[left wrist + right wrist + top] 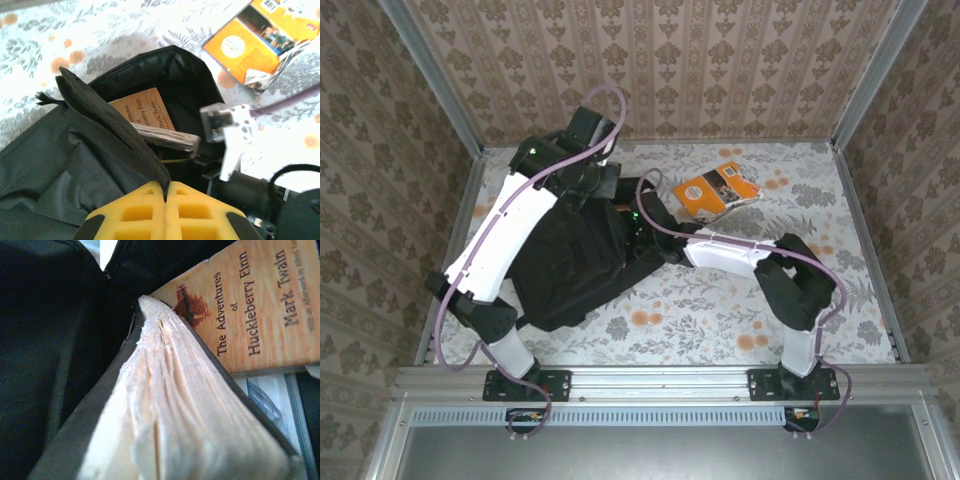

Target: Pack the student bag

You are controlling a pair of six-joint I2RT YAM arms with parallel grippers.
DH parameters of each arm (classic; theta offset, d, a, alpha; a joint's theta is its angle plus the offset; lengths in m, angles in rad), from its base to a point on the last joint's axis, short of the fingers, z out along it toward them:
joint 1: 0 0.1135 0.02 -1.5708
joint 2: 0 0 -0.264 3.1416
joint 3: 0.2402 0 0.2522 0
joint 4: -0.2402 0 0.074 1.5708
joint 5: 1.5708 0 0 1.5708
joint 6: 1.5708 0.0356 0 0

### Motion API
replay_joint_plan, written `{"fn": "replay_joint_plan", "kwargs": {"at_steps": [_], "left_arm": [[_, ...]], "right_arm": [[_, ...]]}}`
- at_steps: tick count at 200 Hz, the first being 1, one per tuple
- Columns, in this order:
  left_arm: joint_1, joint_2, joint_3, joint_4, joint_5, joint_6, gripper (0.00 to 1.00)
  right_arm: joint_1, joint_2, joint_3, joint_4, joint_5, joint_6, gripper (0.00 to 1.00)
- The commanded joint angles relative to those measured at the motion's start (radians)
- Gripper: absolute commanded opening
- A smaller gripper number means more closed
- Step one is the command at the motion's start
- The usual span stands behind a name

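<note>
The student bag (570, 270) is a black backpack lying flat on the left half of the table, its mouth facing right. My left gripper (166, 192) is shut on the bag's zipper flap (107, 125) and holds it up, so the mouth gapes. Inside lies an orange "Huckleberry Finn" book (142, 112). My right gripper (642, 225) reaches into the mouth, shut on a thick dark-covered book (170, 405) whose pale page edges face the right wrist camera. That book hides the right fingers. It hangs tilted above the orange book (260, 315).
An orange paperback (718, 190) with a loose, crumpled cover lies on the floral tablecloth (720, 310) beyond the right arm. Patterned walls and metal posts (865, 70) close in the table, with a metal rail (660, 380) along the near edge.
</note>
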Motion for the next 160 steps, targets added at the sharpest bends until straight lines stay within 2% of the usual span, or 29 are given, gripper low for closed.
{"fn": "replay_joint_plan", "kwargs": {"at_steps": [1, 36, 62, 79, 99, 113, 132, 142, 160], "left_arm": [[-0.041, 0.013, 0.107, 0.05, 0.007, 0.044, 0.0], [-0.127, 0.06, 0.172, 0.045, 0.005, 0.07, 0.0], [-0.181, 0.059, 0.179, 0.022, -0.007, 0.089, 0.0], [-0.196, 0.026, 0.125, 0.008, -0.013, 0.088, 0.0], [-0.205, -0.068, -0.025, 0.032, -0.017, 0.085, 0.0], [-0.204, -0.146, -0.137, 0.072, -0.025, 0.077, 0.0], [-0.185, -0.226, -0.24, 0.104, -0.015, 0.056, 0.0], [-0.168, -0.256, -0.284, 0.11, -0.008, 0.048, 0.0], [-0.128, -0.294, -0.329, 0.114, 0.003, 0.034, 0.0]], "right_arm": [[-0.003, -0.118, -0.088, -0.017, 0.129, -0.018, 0.0], [0.039, -0.215, -0.2, -0.013, 0.138, 0.011, 0.0], [0.057, -0.166, -0.173, 0.022, 0.0, 0.022, 0.0], [0.056, -0.122, -0.149, 0.058, -0.085, 0.016, 0.0], [0.052, -0.077, -0.129, 0.097, -0.151, 0.01, 0.06], [0.046, -0.022, -0.099, 0.126, -0.216, 0.014, 0.17], [0.02, 0.081, -0.007, 0.108, -0.336, 0.015, 0.41], [0.009, 0.103, 0.013, 0.09, -0.346, 0.008, 0.46], [-0.009, 0.068, -0.011, 0.058, -0.286, -0.024, 0.57]]}}
